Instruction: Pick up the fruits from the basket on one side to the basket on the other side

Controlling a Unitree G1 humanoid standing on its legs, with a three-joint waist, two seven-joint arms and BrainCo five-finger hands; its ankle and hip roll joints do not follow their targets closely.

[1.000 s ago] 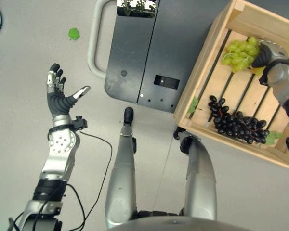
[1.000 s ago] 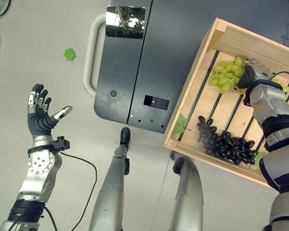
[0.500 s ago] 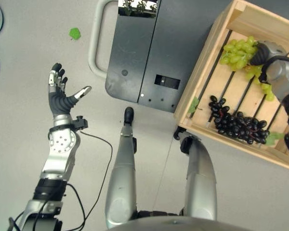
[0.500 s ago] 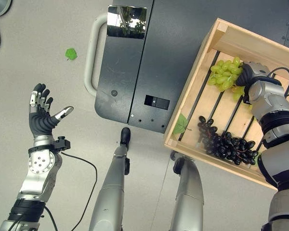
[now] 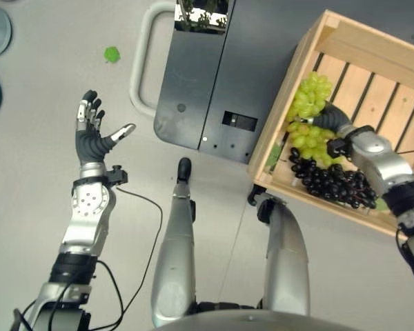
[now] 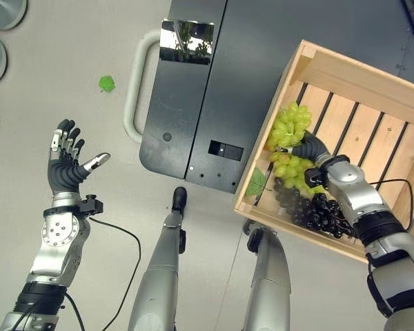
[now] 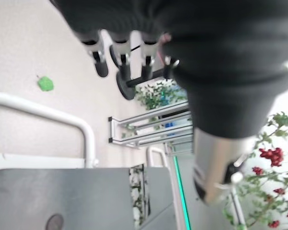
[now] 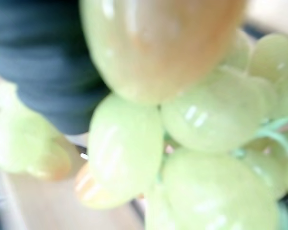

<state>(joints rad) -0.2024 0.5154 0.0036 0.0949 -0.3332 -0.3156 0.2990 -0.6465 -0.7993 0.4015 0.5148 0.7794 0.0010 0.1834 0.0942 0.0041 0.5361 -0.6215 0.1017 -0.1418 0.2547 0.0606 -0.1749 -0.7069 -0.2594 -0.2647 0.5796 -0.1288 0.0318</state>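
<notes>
In the left eye view your right robot hand (image 5: 329, 124) grips one green grape bunch (image 5: 306, 114) at the wooden crate (image 5: 372, 52)'s left edge, one black grape bunch (image 5: 331, 183) remaining; in the right eye view your left robot hand (image 6: 67, 167) waits spread wide, so next carry the bunch across.

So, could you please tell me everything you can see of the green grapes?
The green grapes are a bunch of glossy, pale yellow-green round berries, a few tinged orange up close. They sit at the near-left side of the slatted wooden crate, partly over its left wall, just above the black grapes. The right robot hand is closed on the bunch near its middle, with grapes spreading above and below the fingers. Whether the bunch is lifted off the slats cannot be told.
</notes>
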